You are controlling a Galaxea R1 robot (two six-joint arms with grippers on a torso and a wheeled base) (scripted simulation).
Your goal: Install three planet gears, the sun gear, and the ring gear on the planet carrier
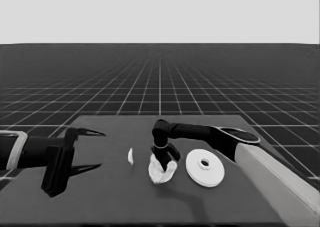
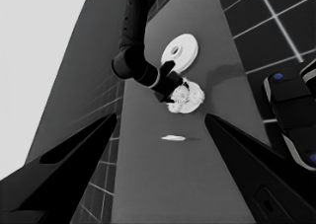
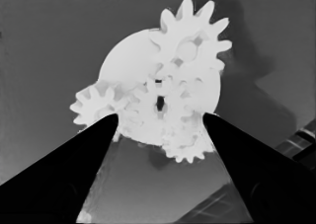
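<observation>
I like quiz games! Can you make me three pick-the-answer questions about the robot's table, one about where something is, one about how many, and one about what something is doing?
1. Where is the right gripper?
A. Over the smaller round part with its gears
B. Over the thin white piece
C. Off the table

2. How many round parts lie with nothing on them?
A. None
B. One
C. Three

3. How are the left gripper's fingers?
A. Open
B. Shut on a gear
C. Shut on the thin piece

Answers:
1 A: it hangs over the smaller round part, gears on it.
2 B: only the larger round part.
3 A: the left gripper is spread, empty; the thin white piece lies apart.
</observation>
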